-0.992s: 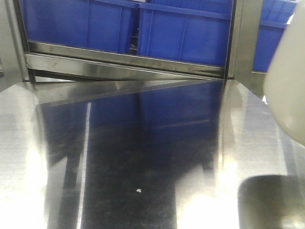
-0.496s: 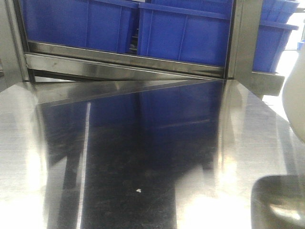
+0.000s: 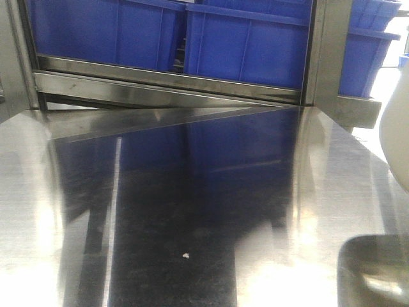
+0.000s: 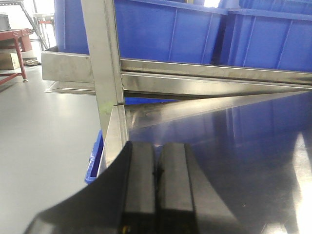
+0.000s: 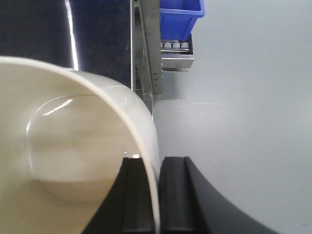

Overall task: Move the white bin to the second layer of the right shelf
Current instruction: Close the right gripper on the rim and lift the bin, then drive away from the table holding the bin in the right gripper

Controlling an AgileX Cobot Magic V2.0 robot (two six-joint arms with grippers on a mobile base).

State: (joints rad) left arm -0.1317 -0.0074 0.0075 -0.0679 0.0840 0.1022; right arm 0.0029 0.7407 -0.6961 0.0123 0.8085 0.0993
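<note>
One grip point only: the right gripper (image 5: 155,195) pinches the white bin (image 5: 73,146) by its rim, one pad inside the wall and one outside, jaws nearly closed on the thin plastic. The bin is empty, so it is judged light. Its walls are glossy and smooth, without handles, so it is judged slippery and liable to swing or slide under a single-edge hold. The bin hangs at the right edge of the steel table (image 3: 192,211), partly over the floor.

The left gripper (image 4: 157,185) has its pads pressed together, holding nothing, over the table's left edge.

Obstructions:
- A steel upright (image 5: 148,58) stands close beside the rim.
- Blue crates (image 3: 243,51) fill the rack behind.
- A row of white rollers (image 5: 175,45) shows beneath one crate; whether that is the target level cannot be confirmed.
</note>
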